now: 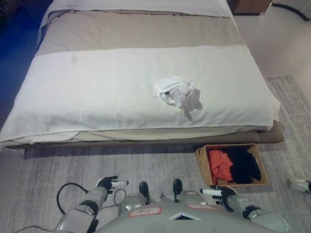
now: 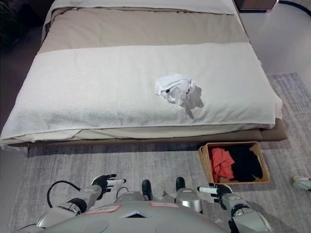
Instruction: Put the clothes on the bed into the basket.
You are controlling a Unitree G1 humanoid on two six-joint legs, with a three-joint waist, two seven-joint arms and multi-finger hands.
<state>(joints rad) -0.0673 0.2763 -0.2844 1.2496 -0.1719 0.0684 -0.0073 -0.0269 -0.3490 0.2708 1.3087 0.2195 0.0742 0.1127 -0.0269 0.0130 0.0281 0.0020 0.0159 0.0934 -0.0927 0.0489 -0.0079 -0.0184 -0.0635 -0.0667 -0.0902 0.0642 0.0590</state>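
A crumpled white garment [image 1: 177,92] lies on the white blanket [image 1: 97,92] of the bed, right of its middle. A brown wicker basket [image 1: 200,162] stands on the rug at the bed's right foot, holding an orange garment [image 1: 221,165] and a black garment [image 1: 245,164]. My left hand [image 1: 110,185] is low at the bottom left, fingers straight, empty. My right hand [image 1: 219,193] is low at the bottom right, just in front of the basket, fingers straight, empty. Both hands are far from the white garment.
The bed has a beige sheet [image 1: 141,31] further back. A grey rug [image 1: 97,170] covers the floor in front of the bed. A person's white shoe [image 1: 300,184] shows at the right edge beside the basket.
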